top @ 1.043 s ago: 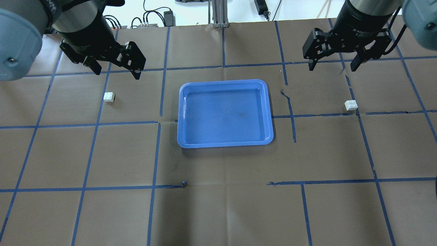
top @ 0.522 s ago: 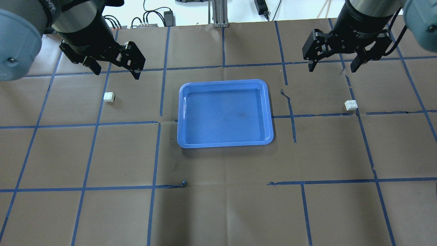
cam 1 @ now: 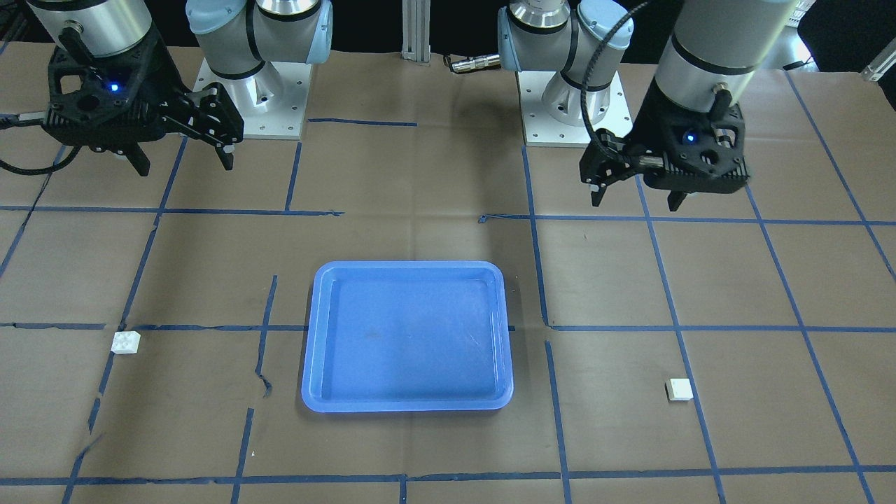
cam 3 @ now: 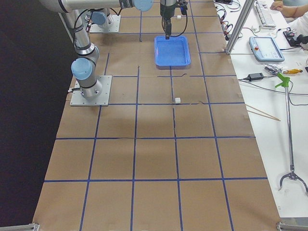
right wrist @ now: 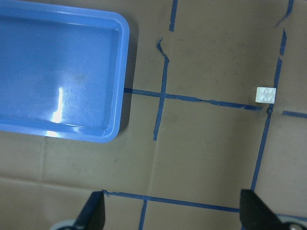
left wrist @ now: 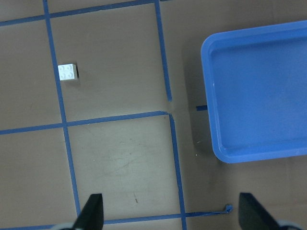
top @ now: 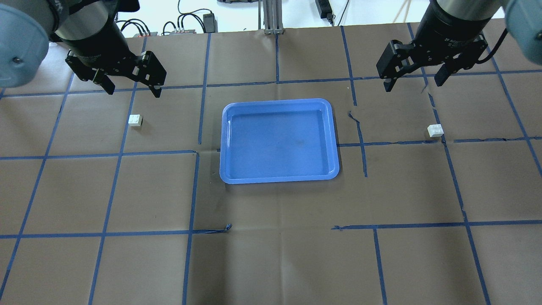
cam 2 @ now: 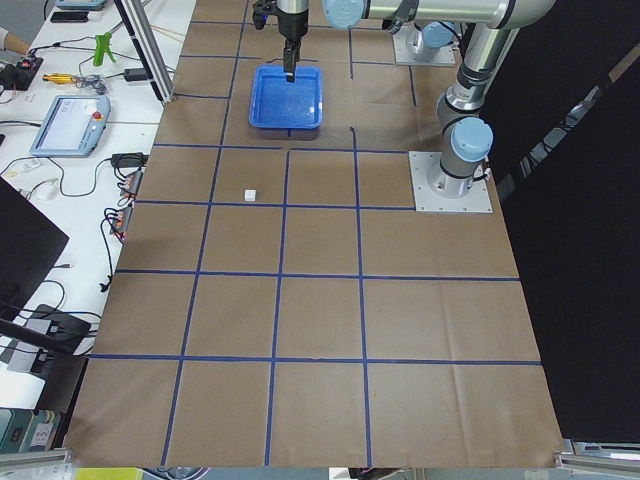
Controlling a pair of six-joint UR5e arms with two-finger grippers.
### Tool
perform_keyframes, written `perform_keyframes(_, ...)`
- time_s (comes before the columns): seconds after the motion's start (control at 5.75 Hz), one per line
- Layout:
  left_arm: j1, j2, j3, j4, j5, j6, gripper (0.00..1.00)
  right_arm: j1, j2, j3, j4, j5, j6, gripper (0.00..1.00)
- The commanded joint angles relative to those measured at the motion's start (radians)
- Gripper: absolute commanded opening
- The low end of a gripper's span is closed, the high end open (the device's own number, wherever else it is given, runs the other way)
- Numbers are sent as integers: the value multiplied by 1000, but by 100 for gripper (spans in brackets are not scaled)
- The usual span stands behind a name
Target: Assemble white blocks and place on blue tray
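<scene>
White blocks (top: 135, 120) flank the blue tray (top: 279, 180) at 9 and 3 o'clock; centre left gripper (top: 134, 91) and right gripper (top: 413, 85), both wide open, over them.

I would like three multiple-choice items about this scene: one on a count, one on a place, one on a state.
1. How many things lie in the flat blue plastic tray?
A) none
B) one
C) two

2. Where are the two small white studded plastic bricks?
A) stacked
B) on the brown paper cover, flanking the tray
C) in the pincers

3. The left pincer and right pincer are:
A) both open
B) both shut
C) holding bricks

Key: 1A, its floor is bare; 2B, one lies on each side; 3A, both stand spread wide, empty.
</scene>
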Motion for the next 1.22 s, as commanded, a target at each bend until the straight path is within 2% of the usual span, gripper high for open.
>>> perform_keyframes(0.0, 164, -167, -13, 174, -6, 128, 99, -8, 8, 4, -14, -11, -416, 100)
perform_keyframes(0.17, 204, -256, -7, 300, -8, 271, 99, -26, 12, 4, -23, -9, -580, 100)
perform_keyframes(0.35, 236, -346, -9, 423, -34, 322, 99, -60, 25, 4, -20, -5, -715, 100)
perform_keyframes(0.52, 249, -396, -20, 462, -71, 368, 99, -101, 47, 2, -17, -9, -897, 100)
perform_keyframes(0.7, 267, -392, -70, 475, -71, 468, 99, -161, 52, 1, -19, -6, -1090, 100)
perform_keyframes(0.87, 267, -424, -104, 546, -71, 437, 99, -215, 75, -7, -23, -6, -1379, 100)
perform_keyframes(1.04, 267, -454, -106, 551, -69, 418, 99, -288, 103, -21, -23, -2, -1596, 100)
